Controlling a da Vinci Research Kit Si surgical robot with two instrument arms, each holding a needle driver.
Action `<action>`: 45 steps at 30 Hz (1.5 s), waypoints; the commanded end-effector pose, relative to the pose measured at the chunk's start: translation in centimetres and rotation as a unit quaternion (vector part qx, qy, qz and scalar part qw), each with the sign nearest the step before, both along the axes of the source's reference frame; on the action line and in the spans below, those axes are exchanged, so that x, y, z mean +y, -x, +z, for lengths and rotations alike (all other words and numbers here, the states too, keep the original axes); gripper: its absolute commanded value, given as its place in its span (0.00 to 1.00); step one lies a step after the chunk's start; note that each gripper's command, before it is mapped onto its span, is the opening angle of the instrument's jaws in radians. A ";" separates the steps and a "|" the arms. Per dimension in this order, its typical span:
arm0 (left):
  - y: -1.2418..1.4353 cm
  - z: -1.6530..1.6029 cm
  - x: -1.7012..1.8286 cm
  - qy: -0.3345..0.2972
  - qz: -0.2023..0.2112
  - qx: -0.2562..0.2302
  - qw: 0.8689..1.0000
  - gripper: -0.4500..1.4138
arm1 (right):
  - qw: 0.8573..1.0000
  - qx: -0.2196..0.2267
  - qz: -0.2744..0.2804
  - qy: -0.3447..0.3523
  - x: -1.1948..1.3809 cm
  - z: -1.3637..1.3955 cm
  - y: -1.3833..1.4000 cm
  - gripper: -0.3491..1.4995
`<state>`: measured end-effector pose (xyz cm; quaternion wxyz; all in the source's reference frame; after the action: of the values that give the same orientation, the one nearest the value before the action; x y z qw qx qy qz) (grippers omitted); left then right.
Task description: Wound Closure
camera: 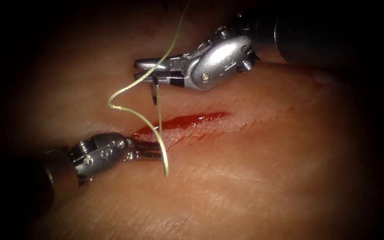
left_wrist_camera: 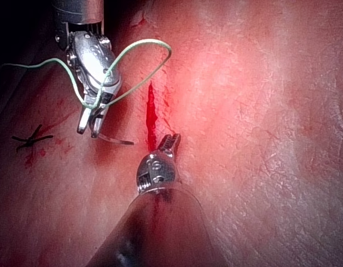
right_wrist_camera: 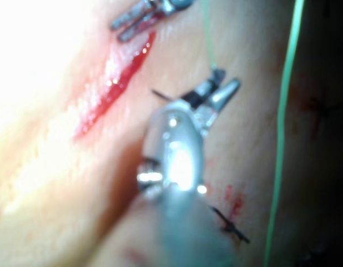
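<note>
Needle [camera: 154,92] hangs gripped near one end in the right tool [camera: 139,69], clear of the tissue [camera: 267,178]. Thread [camera: 125,109] loops toward six o'clock. Left tool [camera: 156,151], jaws narrow and holding nothing, lies at the cut [camera: 181,122]'s eight-o'clock end.

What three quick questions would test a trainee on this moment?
1. True or false: the needle is in the tissue.
2. Which holds the needle? A) left tool B) right tool C) neither
3. Fill in: in the endoscope view, the left tool's tip lies by the ___ end of the cut.

Key: 1 false, it hangs clear of the tissue. 2 B, gripped near one end. 3 left; that tool holds nothing.
</note>
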<state>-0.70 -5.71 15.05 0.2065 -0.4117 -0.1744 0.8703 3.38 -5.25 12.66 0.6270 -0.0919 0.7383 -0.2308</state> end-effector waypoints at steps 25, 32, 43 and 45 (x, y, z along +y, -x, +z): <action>0.01 0.07 0.02 0.005 0.006 0.001 1.000 0.27 | 0.994 -0.024 0.003 0.110 -0.40 0.36 0.02 0.00; 0.02 0.08 0.02 0.005 0.008 0.005 1.000 0.27 | 0.998 -0.027 -0.026 0.059 -0.51 0.40 0.03 0.00; 0.02 0.08 0.02 0.005 0.007 0.005 1.000 0.27 | 0.998 -0.040 -0.040 0.009 -0.63 0.51 0.06 0.00; 0.02 0.08 0.02 0.005 0.007 0.005 1.000 0.27 | 0.998 -0.040 -0.042 0.007 -0.62 0.52 0.06 0.00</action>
<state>-0.68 -5.70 15.06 0.1995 -0.4067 -0.1728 0.8746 3.26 -5.91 13.13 0.6459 -0.0544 0.7139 -0.2649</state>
